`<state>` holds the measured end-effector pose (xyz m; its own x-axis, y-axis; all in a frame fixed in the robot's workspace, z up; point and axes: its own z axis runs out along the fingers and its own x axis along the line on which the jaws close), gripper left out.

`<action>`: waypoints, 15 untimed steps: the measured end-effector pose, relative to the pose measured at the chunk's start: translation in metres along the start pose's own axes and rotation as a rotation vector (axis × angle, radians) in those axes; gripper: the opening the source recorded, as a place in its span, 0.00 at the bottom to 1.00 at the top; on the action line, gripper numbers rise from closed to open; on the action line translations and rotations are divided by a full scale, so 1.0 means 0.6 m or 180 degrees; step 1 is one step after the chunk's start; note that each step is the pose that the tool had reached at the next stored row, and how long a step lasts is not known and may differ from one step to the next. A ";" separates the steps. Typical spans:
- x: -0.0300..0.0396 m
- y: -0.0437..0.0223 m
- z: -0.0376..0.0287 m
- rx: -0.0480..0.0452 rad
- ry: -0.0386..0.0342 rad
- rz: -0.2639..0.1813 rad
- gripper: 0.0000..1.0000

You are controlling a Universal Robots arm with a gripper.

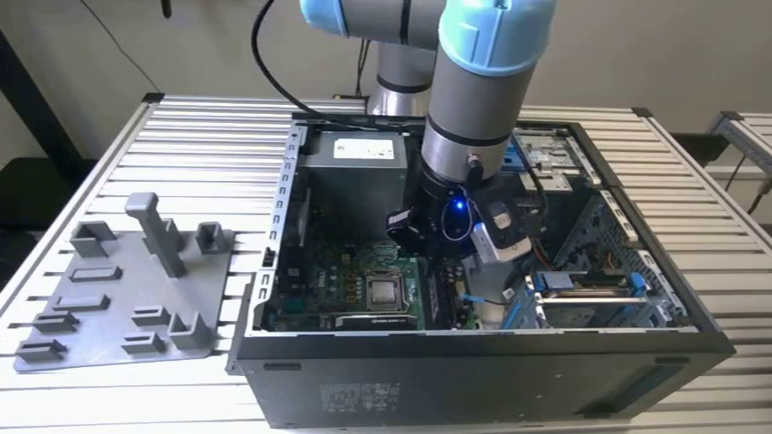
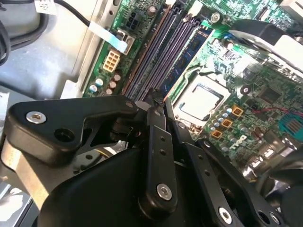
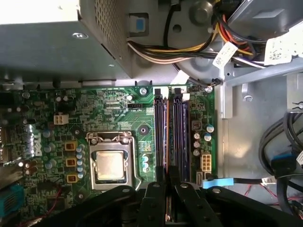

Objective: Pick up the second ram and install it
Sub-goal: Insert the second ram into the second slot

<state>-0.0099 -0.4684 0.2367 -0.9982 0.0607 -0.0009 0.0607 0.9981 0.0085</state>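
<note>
My gripper (image 1: 437, 271) reaches down inside the open PC case (image 1: 483, 348), over the memory slots of the green motherboard (image 3: 118, 109). In both wrist views its black fingers stand close together on the middle of the second ram (image 3: 161, 142) (image 2: 144, 61). This is a thin dark stick with a brownish top edge, standing upright along a slot. The gripper (image 3: 168, 189) (image 2: 154, 99) sits right above that slot line. A neighbouring slot (image 3: 178, 137) runs parallel beside it. The stick's lower edge is hidden by the fingers.
A CPU socket (image 3: 110, 164) lies beside the slots. The grey power supply (image 1: 356, 172) and a bundle of cables (image 3: 189, 47) sit at the far end of the case. A grey tray (image 1: 121, 298) with upright posts lies on the slatted table at the exterior view's left.
</note>
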 end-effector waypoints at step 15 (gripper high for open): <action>0.000 -0.001 0.023 0.0001 0.0000 0.0023 0.14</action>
<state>-0.0099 -0.4688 0.2232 -0.9977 0.0680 -0.0007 0.0680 0.9977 0.0083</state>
